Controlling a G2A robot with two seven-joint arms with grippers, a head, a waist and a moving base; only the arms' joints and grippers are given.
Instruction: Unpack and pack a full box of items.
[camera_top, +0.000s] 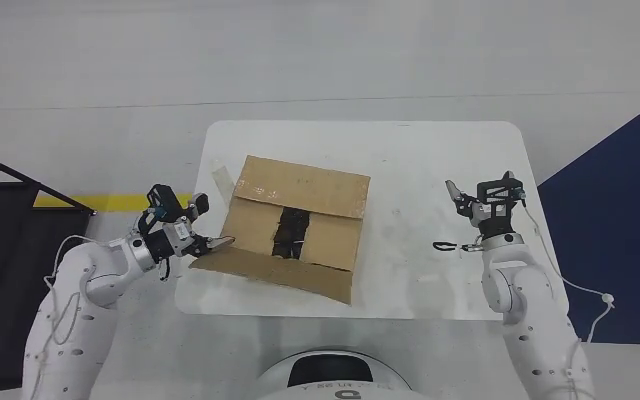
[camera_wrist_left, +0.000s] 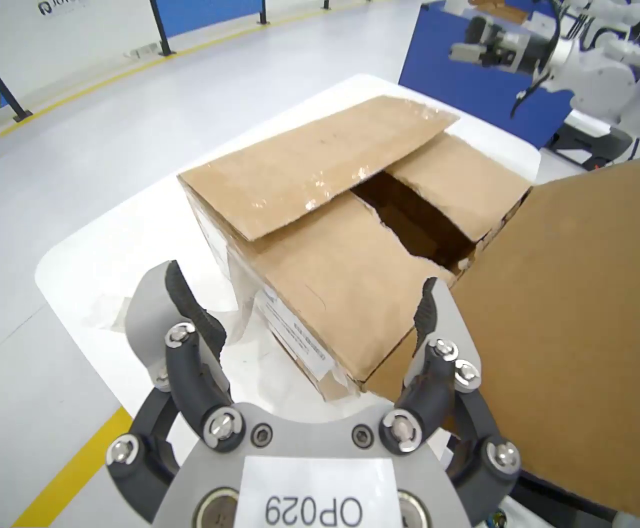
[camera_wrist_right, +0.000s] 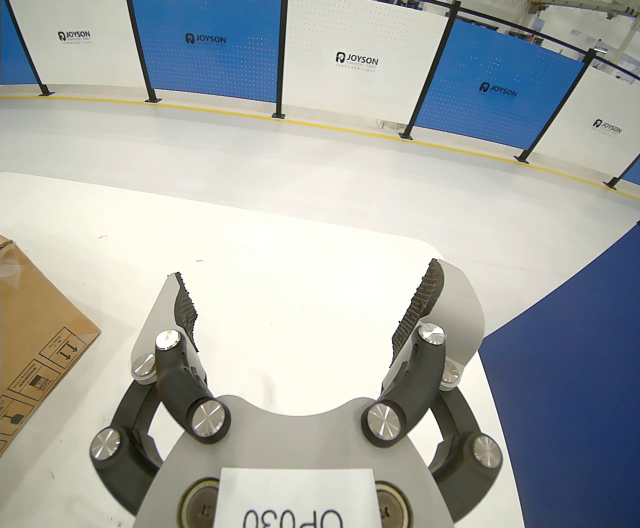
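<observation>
Cardboard flap (camera_wrist_left: 550, 300) edge meets one finger of the wide-spread left gripper (camera_wrist_left: 300, 280); right gripper (camera_wrist_right: 306, 272) spread, empty; box (camera_top: 255, 225) mouth-up, long side crosswise.

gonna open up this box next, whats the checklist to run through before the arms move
1. Left gripper open: ok.
2. Left gripper gripping the near flap: cannot tell; one finger is at its edge, contact unclear.
3. Right gripper open and empty, over bare table: ok.
4. Far flap folded back: not ok; it slants over the inner flaps.
5. Inner flaps parted: not ok; only a narrow gap lies between them.
6. Items inside identifiable: cannot tell; the gap is dark.
</observation>
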